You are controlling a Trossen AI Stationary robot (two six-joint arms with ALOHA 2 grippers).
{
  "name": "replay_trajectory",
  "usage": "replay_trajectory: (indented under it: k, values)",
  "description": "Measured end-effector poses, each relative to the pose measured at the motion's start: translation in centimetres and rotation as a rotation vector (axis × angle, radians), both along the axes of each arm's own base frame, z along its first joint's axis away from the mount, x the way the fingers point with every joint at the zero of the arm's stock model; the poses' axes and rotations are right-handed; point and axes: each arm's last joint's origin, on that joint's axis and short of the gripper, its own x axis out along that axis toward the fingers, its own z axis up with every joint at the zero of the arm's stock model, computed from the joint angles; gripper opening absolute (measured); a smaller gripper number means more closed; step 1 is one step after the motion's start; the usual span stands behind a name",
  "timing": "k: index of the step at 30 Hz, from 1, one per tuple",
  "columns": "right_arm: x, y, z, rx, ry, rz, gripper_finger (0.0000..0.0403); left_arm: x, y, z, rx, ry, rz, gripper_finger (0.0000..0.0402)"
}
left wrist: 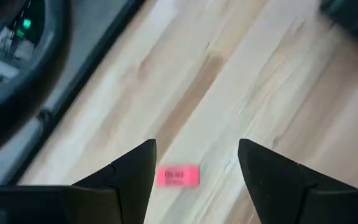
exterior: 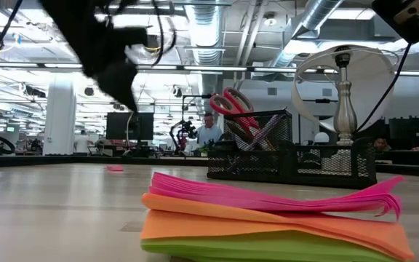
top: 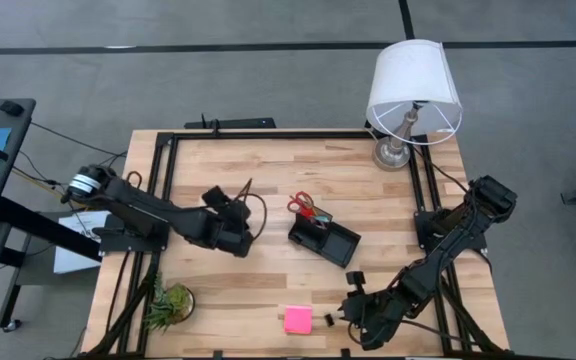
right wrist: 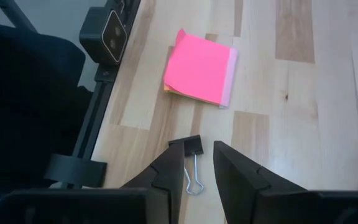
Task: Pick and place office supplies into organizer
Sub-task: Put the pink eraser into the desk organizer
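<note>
The black organizer stands mid-table with red-handled scissors upright in it, handles up. My left gripper hovers open above the table, left of the organizer. A pink eraser lies flat on the wood below its fingers. Near the front edge, my right gripper is open with a narrow gap, well above a black binder clip lying on the table. The clip's wire handles show in that gap. A pink sticky-note pad lies flat beyond the clip.
A white-shaded lamp stands at the far right corner and a small green plant at the near left. A black frame rail runs along the table's edges. Bare wood lies between the organizer and the pad.
</note>
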Motion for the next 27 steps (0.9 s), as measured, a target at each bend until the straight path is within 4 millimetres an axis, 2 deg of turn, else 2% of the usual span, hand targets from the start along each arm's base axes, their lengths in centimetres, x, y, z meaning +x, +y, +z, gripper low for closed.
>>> replay_trajectory:
  k: [4, 7, 10, 15, 18, 23, 27]
  values:
    - [0.0, 0.0, 0.0, 0.001, -0.001, 0.0, 0.0081, -1.3, 0.7, -4.0, 0.0, 0.037, 0.017, 0.0221]
    - [0.0, 0.0, 0.0, 0.002, -0.002, 0.0, 0.0081, -2.0, 1.8, -6.2, -0.047, 0.069, 0.02, 0.0221]
    - [0.0, 0.0, 0.0, 0.0, 0.0, 0.0, 0.0081, -2.9, 3.2, -7.8, -0.167, 0.15, 0.009, 0.0221]
    - [0.0, 0.0, 0.0, -0.045, -0.012, 0.055, 0.0081, -2.7, 5.5, -8.4, -0.181, 0.153, -0.046, 0.0221]
    - [0.1, -0.1, 0.0, -0.071, -0.019, 0.083, 0.0081, -2.0, 6.6, -8.1, -0.203, 0.204, -0.157, 0.0221]
    - [0.5, -0.7, -0.1, -0.079, -0.009, 0.067, 0.0081, -1.3, 7.8, -6.9, -0.162, 0.439, -0.408, 0.0221]
    - [1.1, -1.4, -0.2, -0.108, 0.004, 0.081, 0.0081, -1.8, 8.7, -6.0, -0.184, 0.685, -0.583, 0.0221]
